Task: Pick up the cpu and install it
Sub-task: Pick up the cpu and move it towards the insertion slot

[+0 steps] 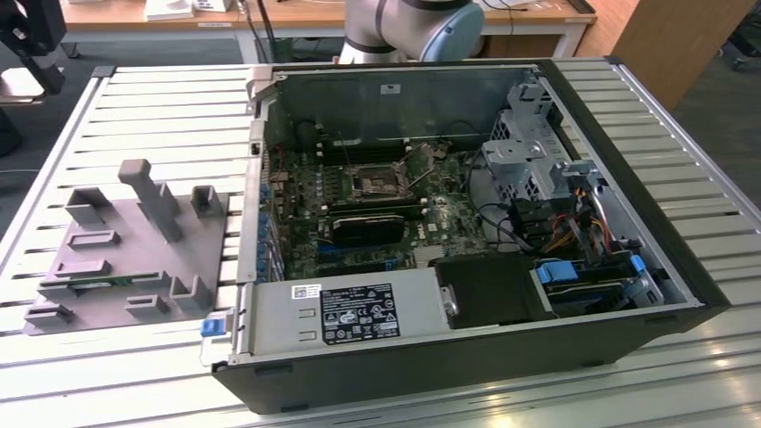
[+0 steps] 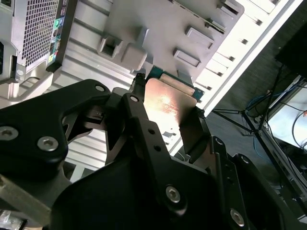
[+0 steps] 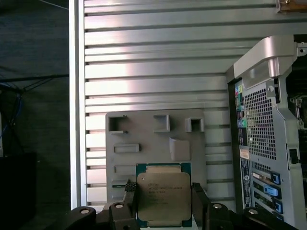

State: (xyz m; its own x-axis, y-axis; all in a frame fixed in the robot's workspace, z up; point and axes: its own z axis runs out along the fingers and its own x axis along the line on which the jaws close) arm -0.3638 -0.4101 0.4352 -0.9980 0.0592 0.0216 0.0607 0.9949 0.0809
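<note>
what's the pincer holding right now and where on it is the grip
The chip, pinched by the pincer on two opposite side edges, above the grey fixture plate.

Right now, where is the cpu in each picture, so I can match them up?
First wrist view: the cpu held in the gripper, before the grey fixture.
Second wrist view: the cpu in the gripper, grey fixture behind.
Exterior view: shared landmark, the grey fixture, at the exterior view's left.
</note>
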